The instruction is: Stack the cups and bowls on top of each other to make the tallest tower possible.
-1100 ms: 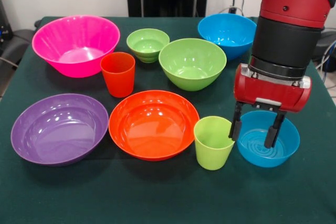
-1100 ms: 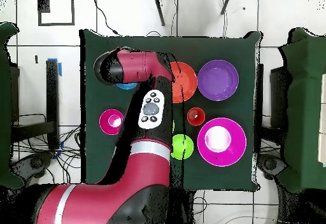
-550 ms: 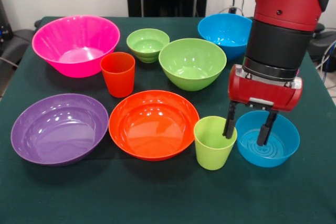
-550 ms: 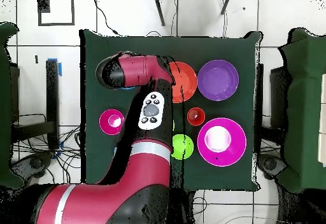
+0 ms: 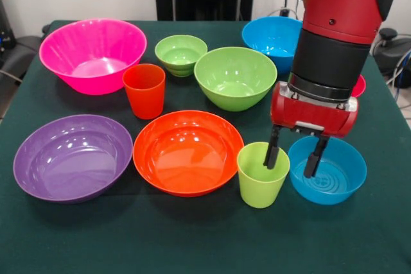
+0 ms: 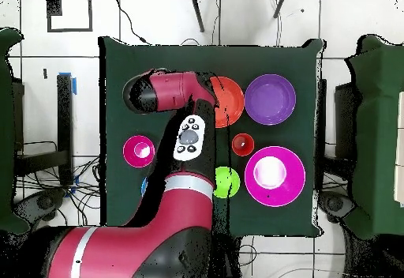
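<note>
My gripper (image 5: 293, 158) is open. In the front view the left finger (image 5: 271, 154) dips inside the lime green cup (image 5: 260, 181) and the right finger hangs over the small blue bowl (image 5: 331, 174). The orange cup (image 5: 144, 89) stands further left, between the pink bowl (image 5: 93, 52) and the orange bowl (image 5: 188, 151). The purple bowl (image 5: 72, 155), small green bowl (image 5: 181, 52), medium green bowl (image 5: 236, 76) and large blue bowl (image 5: 276, 40) each stand alone. A sliver of the red bowl (image 5: 358, 86) shows behind the arm. No tower is in view. In the overhead view the arm (image 6: 177, 101) hides the gripper.
The dark green cloth table (image 5: 192, 235) has open cloth along its front edge. Overhead, the orange bowl (image 6: 230, 101), purple bowl (image 6: 270, 99) and pink bowl (image 6: 274, 174) lie to the arm's right. Chairs and cables ring the table.
In the front view the gripper has shifted left, from over the small blue bowl to astride the lime cup's right wall. It stays open. No cup or bowl has moved.
</note>
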`<move>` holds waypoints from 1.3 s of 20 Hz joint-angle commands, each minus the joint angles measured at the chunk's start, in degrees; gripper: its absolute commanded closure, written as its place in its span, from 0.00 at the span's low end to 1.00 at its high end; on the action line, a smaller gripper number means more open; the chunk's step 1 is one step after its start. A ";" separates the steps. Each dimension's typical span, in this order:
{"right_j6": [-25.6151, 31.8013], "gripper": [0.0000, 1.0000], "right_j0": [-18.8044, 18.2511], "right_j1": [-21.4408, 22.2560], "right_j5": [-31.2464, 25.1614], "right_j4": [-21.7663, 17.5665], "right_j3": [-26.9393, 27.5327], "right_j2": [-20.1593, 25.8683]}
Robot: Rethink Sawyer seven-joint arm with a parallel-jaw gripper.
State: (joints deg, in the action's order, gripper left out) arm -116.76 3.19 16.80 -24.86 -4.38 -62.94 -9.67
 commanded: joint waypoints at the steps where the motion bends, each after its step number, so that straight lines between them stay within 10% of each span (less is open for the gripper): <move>1: 3.68 0.00 -4.13 -4.45 1.39 -3.14 -4.42 9.44; 26: 4.36 0.00 -8.56 -4.73 -5.28 -2.72 -4.56 16.87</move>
State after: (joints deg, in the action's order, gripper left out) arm -116.76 -5.71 12.57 -24.85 -4.40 -64.25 1.09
